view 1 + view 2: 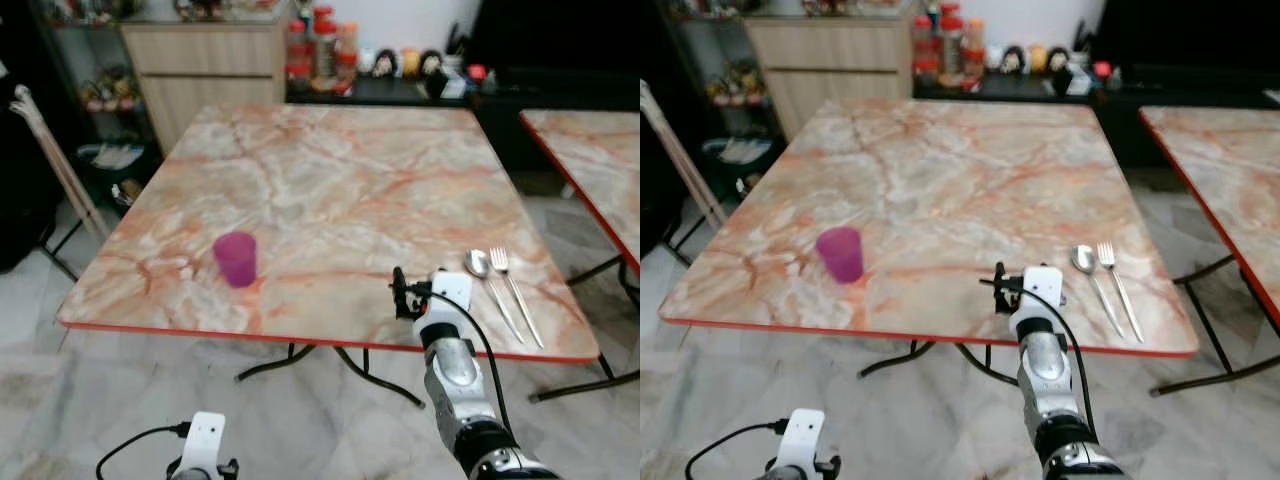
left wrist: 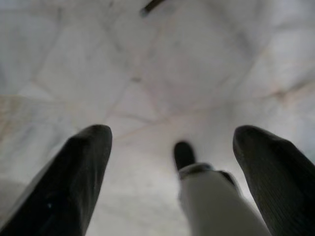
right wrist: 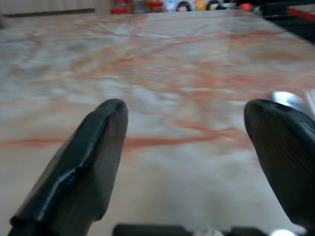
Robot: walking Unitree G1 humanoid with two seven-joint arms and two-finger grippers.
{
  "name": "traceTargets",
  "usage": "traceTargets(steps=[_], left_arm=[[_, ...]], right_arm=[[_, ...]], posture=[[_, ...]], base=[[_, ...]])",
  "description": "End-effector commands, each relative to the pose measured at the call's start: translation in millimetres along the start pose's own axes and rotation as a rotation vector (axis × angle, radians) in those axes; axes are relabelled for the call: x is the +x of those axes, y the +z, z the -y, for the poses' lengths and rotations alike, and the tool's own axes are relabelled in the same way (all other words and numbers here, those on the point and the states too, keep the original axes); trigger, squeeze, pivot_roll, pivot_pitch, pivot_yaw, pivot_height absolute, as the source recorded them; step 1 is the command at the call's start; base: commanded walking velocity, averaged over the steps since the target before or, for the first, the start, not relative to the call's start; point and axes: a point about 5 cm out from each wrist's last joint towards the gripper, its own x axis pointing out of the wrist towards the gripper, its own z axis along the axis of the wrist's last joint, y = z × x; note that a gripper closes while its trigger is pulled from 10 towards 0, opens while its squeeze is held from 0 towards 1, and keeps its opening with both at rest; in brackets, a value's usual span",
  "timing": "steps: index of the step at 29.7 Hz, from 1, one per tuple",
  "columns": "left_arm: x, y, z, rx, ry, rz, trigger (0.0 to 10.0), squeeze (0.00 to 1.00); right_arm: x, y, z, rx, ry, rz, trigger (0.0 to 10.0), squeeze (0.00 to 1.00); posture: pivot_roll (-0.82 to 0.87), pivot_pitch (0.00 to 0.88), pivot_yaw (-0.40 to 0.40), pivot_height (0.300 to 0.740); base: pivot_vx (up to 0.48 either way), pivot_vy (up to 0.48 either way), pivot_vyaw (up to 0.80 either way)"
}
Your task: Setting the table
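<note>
Before us stands the square marble table [image 1: 330,170], its pink-veined top rimmed with a red edge that runs along the near side just under our right arm. Our right gripper [image 3: 184,142] hovers low over the near edge of the top, its two black fingers [image 3: 83,162] spread wide apart with nothing between them; bare marble stretches ahead of them. Just to the right of that gripper lie a spoon [image 1: 490,285] and a fork [image 1: 515,295], side by side and almost touching, their handles pointing toward the near edge, close to the table's near right corner. Well to the left, near the front edge, a purple cup [image 1: 236,259] stands upright, apart from everything else. Between cup and cutlery, and across the whole far half of the top, we see open marble. Our left gripper [image 2: 172,162] hangs low beside us over the pale tiled floor [image 2: 162,73], its fingers parted and empty. On the right, a second table [image 1: 590,170] with the same red edge sits apart from ours, with a strip of floor between them. Beyond the far edge stand a wooden cabinet [image 1: 205,75] and a dark counter crowded with jars [image 1: 320,50]; at the left, a chair frame [image 1: 55,170] leans close to the table's side.
</note>
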Motion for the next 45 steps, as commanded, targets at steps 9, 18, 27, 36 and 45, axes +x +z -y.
traceTargets(steps=[9, 18, 27, 36, 45], left_arm=[[-0.5, -3.7, -2.4, -0.012, 0.01, -0.012, 10.0, 0.0], [-0.8, -5.1, -2.7, -0.011, 0.011, -0.015, 10.0, 0.0], [-1.1, -7.3, -3.1, -0.01, 0.008, -0.022, 10.0, 0.0], [-1.2, -6.8, -4.3, -0.008, 0.012, -0.013, 10.0, 0.0], [-1.4, -8.4, -4.3, 0.03, 0.01, -0.021, 10.0, 0.0]], right_arm=[[3.7, 5.4, -5.2, 0.015, 0.003, 0.019, 10.0, 0.0], [3.5, 4.8, -5.8, 0.015, 0.004, 0.017, 10.0, 0.0], [1.9, 2.4, -7.2, 0.014, 0.011, 0.012, 10.0, 0.0], [0.9, 0.8, -7.0, 0.012, 0.013, 0.007, 10.0, 0.0], [0.6, 0.2, -7.9, 0.012, 0.018, 0.005, 10.0, 0.0]], posture=[[-0.03, 0.0, -0.008, 0.74], [-0.03, 0.0, -0.009, 0.74], [-0.03, 0.0, -0.003, 0.74], [-0.03, 0.0, -0.005, 0.74], [-0.04, 0.0, -0.004, 0.74]], base=[[0.318, 0.0, 0.0], [0.322, 0.0, 0.0], [0.067, 0.0, 0.0], [0.0, 0.0, 0.0], [0.0, 0.0, 0.0]])
